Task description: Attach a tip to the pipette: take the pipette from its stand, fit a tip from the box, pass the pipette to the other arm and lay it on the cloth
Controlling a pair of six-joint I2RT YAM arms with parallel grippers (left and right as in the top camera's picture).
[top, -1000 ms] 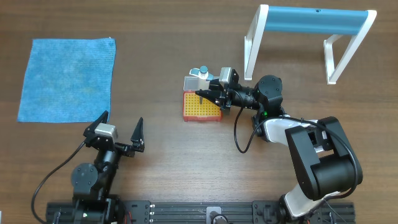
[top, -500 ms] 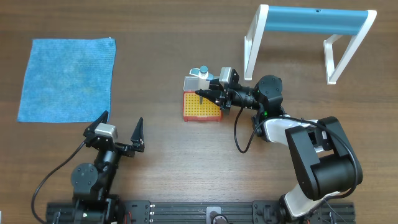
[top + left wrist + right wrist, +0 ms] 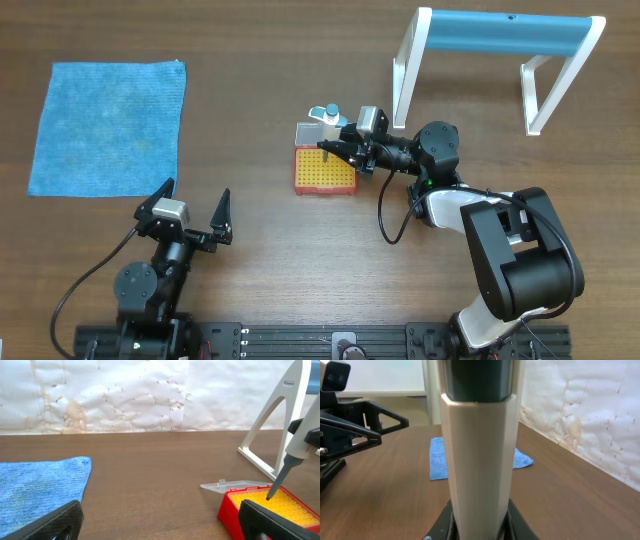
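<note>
My right gripper (image 3: pixel 337 149) is shut on the white pipette (image 3: pixel 329 125), held upright over the red tip box (image 3: pixel 323 172) with its yellow rack. In the left wrist view the pipette (image 3: pixel 296 445) has its dark nose down at the rack of the tip box (image 3: pixel 260 505); a tip on it cannot be made out. The pipette's body (image 3: pixel 477 460) stands close before the right wrist camera. The blue cloth (image 3: pixel 108 128) lies flat at the far left. My left gripper (image 3: pixel 191 214) stands open near the front edge, its fingers (image 3: pixel 55 520) holding nothing.
The white and blue pipette stand (image 3: pixel 500 45) is at the back right, also seen as a white leg (image 3: pixel 272 425). The box's clear lid (image 3: pixel 308 132) hangs open behind the rack. Bare wood lies between the cloth and the box.
My right gripper with the pipette has shifted slightly to the right and farther back over the tip box. The left arm has kept still.
</note>
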